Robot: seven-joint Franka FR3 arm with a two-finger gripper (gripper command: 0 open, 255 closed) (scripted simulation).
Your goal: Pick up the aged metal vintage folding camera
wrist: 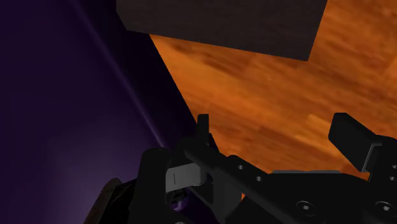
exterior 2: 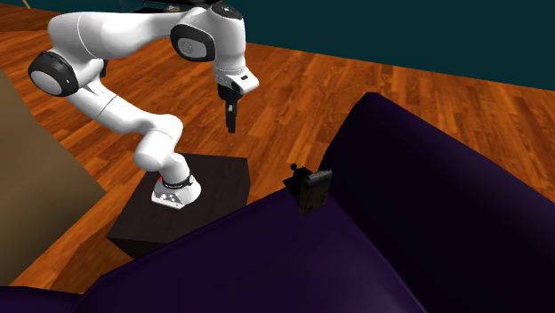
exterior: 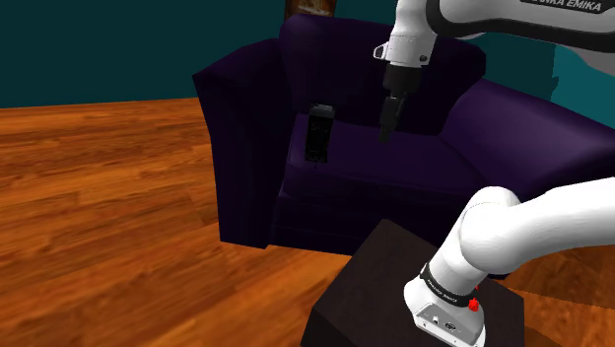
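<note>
The dark box stand (exterior: 394, 281) sat nearest, at the lower right of the shoulder view. The white arm (exterior: 503, 232) rose from it and arched out through the right edge of the frame. It came down again in the upper middle, and its black gripper (exterior: 385, 126) hung above the floor just in front of the seat of a deep purple armchair (exterior: 414, 168), touching nothing. In the wrist view the two fingers (wrist: 202, 127) stood well apart with only wood floor (wrist: 267, 95) between them, so the hand was wide and empty.

On the seat, toward the left of the shoulder view, the folding camera (exterior: 318, 133) stood upright. It was a dark, tall, narrow body close to the chair's inner arm and the front edge of the seat. Whether it leaned on the arm could not be told. It was apart from the gripper, lower and to its left in that view. Behind the chair ran a teal wall (exterior: 118, 49).

The step in hand looked like the approach, with the grasp not yet begun. To do it well, the hand should first travel across above the camera and only then descend. The fingers should stay wide until they straddle the body. They would best close across its thinner faces, about the middle or above. A tall thing on a soft cushion is likely to tip at a sideways nudge, so the descent should be straight and slow. The chair's arm close beside the camera leaves little room for the finger on that side. Turning the wrist so the fingers avoid it would help.
</note>
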